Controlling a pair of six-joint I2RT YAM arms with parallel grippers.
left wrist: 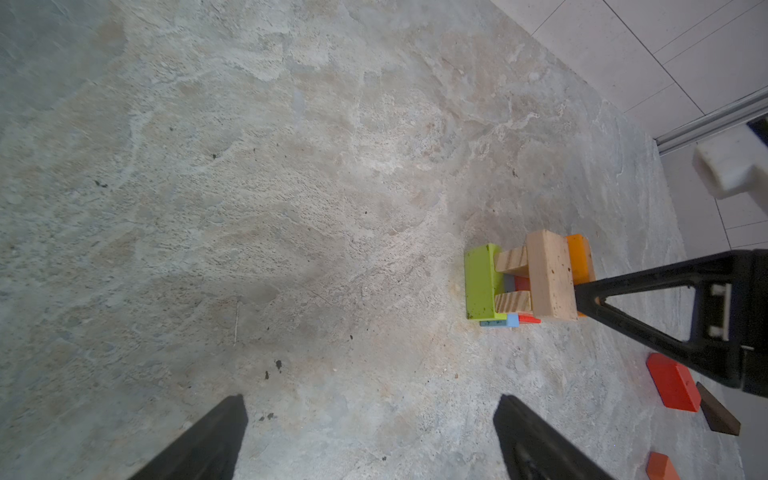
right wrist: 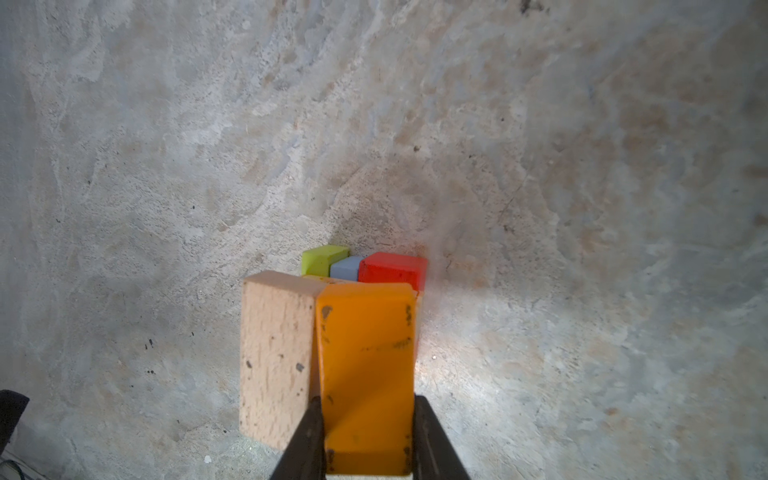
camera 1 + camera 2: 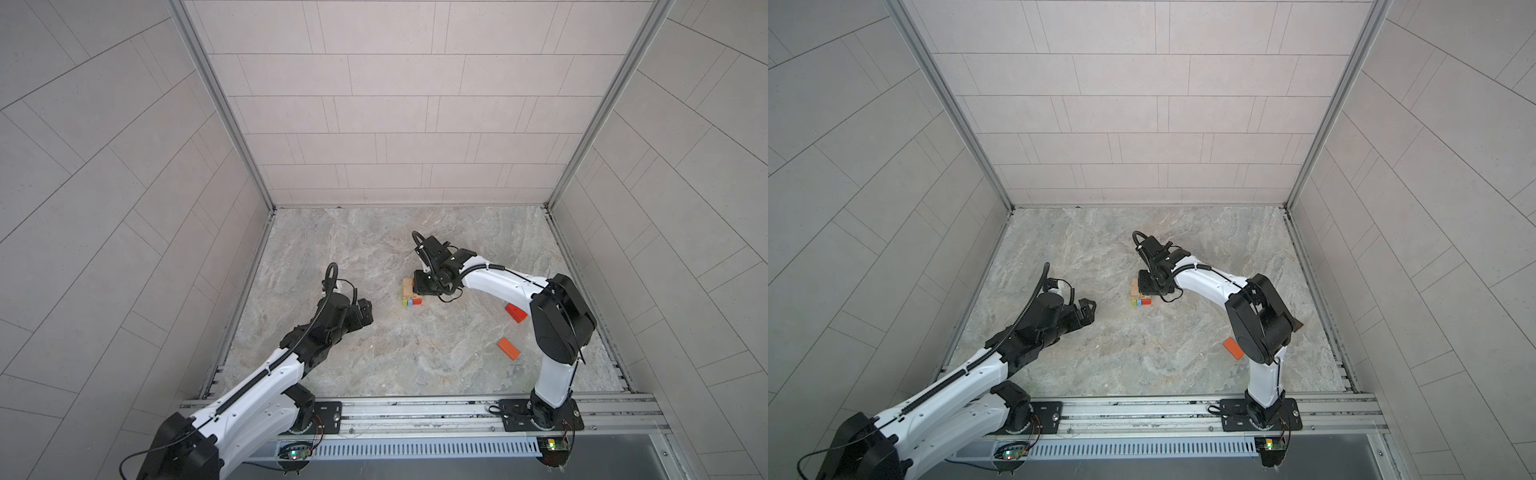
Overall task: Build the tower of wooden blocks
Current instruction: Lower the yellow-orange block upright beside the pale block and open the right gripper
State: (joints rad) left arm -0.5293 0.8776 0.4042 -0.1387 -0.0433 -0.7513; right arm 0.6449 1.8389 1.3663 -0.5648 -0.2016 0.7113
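Observation:
The tower (image 3: pixel 409 293) (image 3: pixel 1138 296) stands mid-table. Its bottom layer is a green block (image 1: pixel 480 282), a blue block (image 2: pixel 345 268) and a red block (image 2: pixel 392 270). Two tan planks (image 1: pixel 513 259) lie crosswise on them. On top sit a tan block (image 2: pixel 276 357) and an orange block (image 2: pixel 365 365) side by side. My right gripper (image 2: pixel 368 401) (image 3: pixel 424 286) is shut on the orange block, one finger against each long side. My left gripper (image 1: pixel 370 399) (image 3: pixel 365 311) hovers open and empty over bare table, left of the tower.
Loose wood blocks lie right of the tower by the right arm: a red one (image 3: pixel 515 312) (image 1: pixel 673 386), an orange one (image 3: pixel 509 348) (image 3: pixel 1233 348) and a dark brown one (image 1: pixel 717 409). Tiled walls enclose the table on three sides.

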